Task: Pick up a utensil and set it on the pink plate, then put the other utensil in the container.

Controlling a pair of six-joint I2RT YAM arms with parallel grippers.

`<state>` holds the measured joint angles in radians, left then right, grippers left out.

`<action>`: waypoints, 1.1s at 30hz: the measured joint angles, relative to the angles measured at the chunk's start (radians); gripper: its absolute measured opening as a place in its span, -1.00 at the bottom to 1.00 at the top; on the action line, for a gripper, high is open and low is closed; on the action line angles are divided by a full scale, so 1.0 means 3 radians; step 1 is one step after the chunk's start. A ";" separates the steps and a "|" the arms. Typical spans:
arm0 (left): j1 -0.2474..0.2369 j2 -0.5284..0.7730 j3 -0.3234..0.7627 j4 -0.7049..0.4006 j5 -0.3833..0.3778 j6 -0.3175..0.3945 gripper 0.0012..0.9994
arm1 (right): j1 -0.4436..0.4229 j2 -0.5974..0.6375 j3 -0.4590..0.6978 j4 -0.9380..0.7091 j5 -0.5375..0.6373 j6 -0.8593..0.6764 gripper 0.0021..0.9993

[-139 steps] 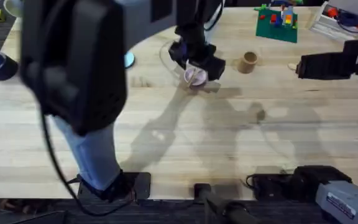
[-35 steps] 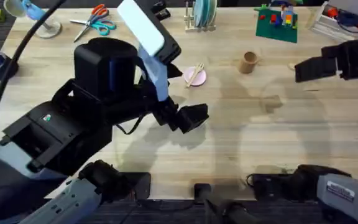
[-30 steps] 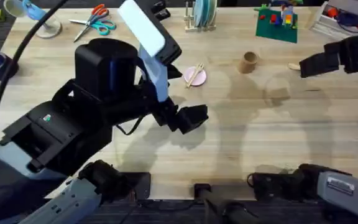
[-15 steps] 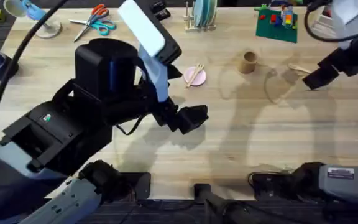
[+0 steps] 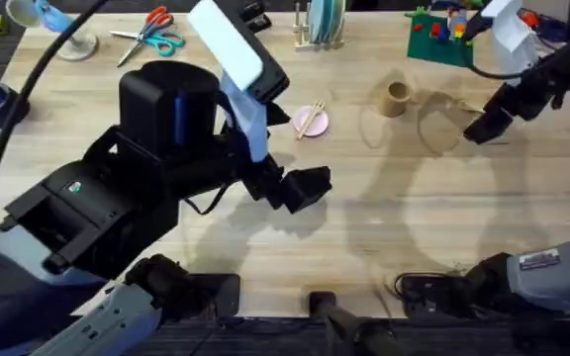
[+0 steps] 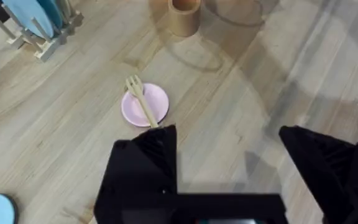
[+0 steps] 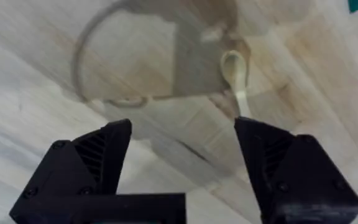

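In the overhead view, the wooden fork [image 5: 311,120] is seen lying across the pink plate [image 5: 317,124] on the wooden surface [image 5: 364,247], toward the far middle. The tan wooden cup [image 5: 396,98] is placed to the right of the plate, well apart from it, standing upright. The left tool [image 5: 300,187] is held low over the surface, nearer than the plate; its spread cannot be told from this view. The right tool [image 5: 481,127] is held to the right of the cup, close above the surface. A rack with a light blue plate [image 5: 322,22] and a pair of scissors [image 5: 146,32] are found along the far edge.

In the left wrist view, the fork [image 6: 141,102] is shown resting on the pink plate [image 6: 154,107], tines off the rim, with the cup [image 6: 184,15] beyond it. The left tool [image 6: 229,162] is spread wide and holds nothing.

In the right wrist view, the wooden spoon [image 7: 235,78] is seen lying on the surface [image 7: 36,74], just beyond the right tool [image 7: 182,158], whose black fingers [image 7: 104,152] are set wide apart and hold nothing.
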<state>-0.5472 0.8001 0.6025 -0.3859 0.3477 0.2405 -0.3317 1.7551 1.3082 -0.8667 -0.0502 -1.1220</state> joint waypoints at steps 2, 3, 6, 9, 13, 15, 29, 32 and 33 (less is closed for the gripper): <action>0.0000 0.0001 0.0000 0.0000 0.0000 0.0000 0.99 | -0.0003 0.0120 0.0155 -0.0050 0.0000 -0.0042 0.99; 0.0000 0.0000 0.0000 0.0000 0.0000 0.0000 0.99 | -0.0006 0.0177 0.0249 -0.0092 0.0000 -0.0055 0.99; 0.0000 0.0000 0.0000 0.0000 0.0000 0.0000 0.99 | -0.0043 0.0333 0.0530 -0.0237 -0.0010 -0.0104 0.99; 0.0000 0.0001 0.0000 0.0000 0.0000 0.0000 0.99 | -0.0112 0.0494 0.0793 -0.0342 -0.0010 -0.0148 0.99; 0.0000 0.0000 0.0000 0.0000 0.0000 0.0000 0.99 | -0.0191 0.0639 0.0920 -0.0373 -0.0010 -0.0238 0.99; 0.0000 0.0001 0.0000 0.0000 0.0000 0.0000 0.99 | -0.0219 0.0674 0.0920 -0.0397 -0.0009 -0.0281 0.99; 0.0000 0.0001 0.0000 0.0000 0.0000 0.0000 0.99 | -0.0229 0.0950 0.0930 -0.0298 -0.0010 -0.0369 0.98; 0.0000 0.0001 0.0000 0.0000 0.0000 0.0000 0.99 | -0.0229 0.1023 0.0930 -0.0282 -0.0010 -0.0377 0.99; 0.0000 0.0001 0.0000 0.0000 0.0001 0.0000 0.99 | -0.0229 0.1037 0.0930 -0.0278 -0.0010 -0.0377 0.99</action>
<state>-0.5472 0.8005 0.6025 -0.3859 0.3480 0.2405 -0.4004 2.0661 1.5871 -0.9501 -0.0532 -1.2351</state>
